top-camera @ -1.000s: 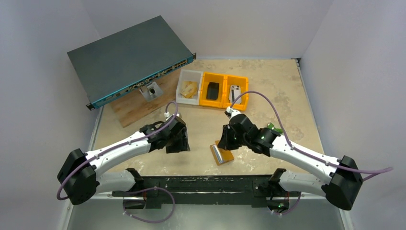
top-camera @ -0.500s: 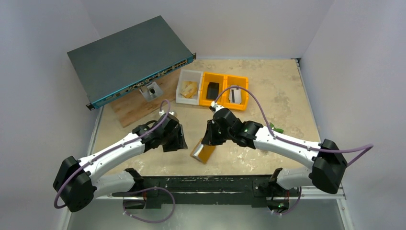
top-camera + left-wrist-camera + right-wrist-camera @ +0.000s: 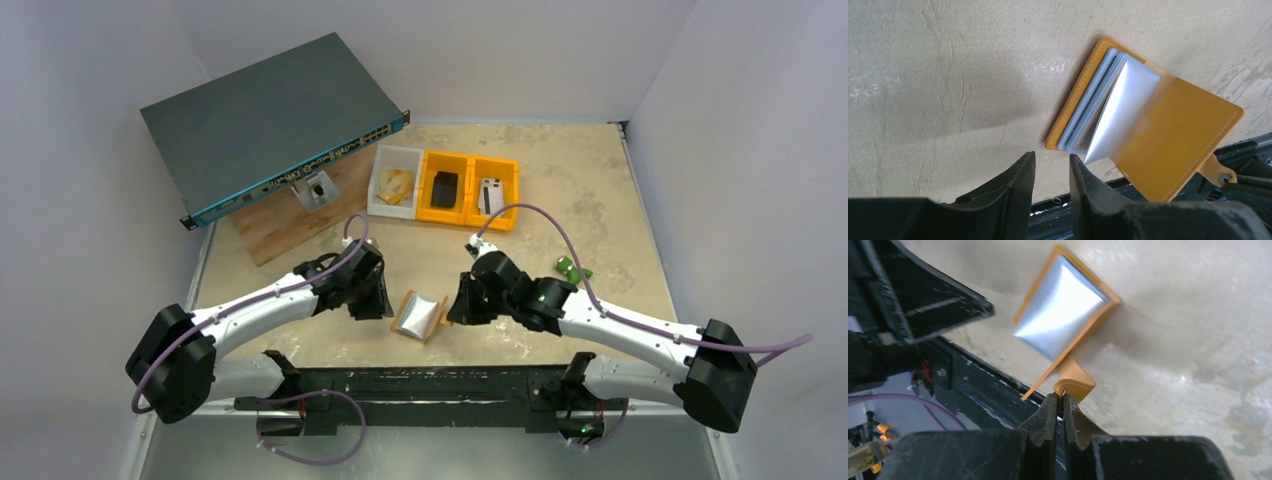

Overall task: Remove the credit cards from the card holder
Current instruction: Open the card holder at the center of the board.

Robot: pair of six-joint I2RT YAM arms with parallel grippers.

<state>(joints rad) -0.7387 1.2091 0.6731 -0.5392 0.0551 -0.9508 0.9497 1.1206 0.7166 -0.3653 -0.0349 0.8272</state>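
While the right end effector [image 3: 457, 310] [image 3: 1057, 398] is clamped shut on the snap tab [image 3: 1075, 381] [image 3: 1220, 173], the card holder [image 3: 420, 315] [image 3: 1178, 140] [image 3: 1060, 310] lies open on the worktop [image 3: 600, 200], low centre of the top view, between the two arms and just above the black base rail [image 3: 420, 385]. One tan-orange half is flat on the worktop; the other flap is lifted. Pale blue-grey cards [image 3: 1088, 112] are stacked inside, and one glossy pale leaf is bowed up. No print can be read on them.

The left end effector [image 3: 372, 305] [image 3: 1052, 161] is at the holder's left edge, fingers a narrow gap apart with nothing between them, tips just beside the card stack, not touching.

Upper left of the top view: a grey network switch [image 3: 270, 120] held up above a wooden board [image 3: 290, 230]; its port labels are too small to read. Right of it are a white bin [image 3: 395, 185] and two orange bins [image 3: 445, 188] [image 3: 495, 188], each with something inside. A small green item [image 3: 572, 268] sits right of centre.
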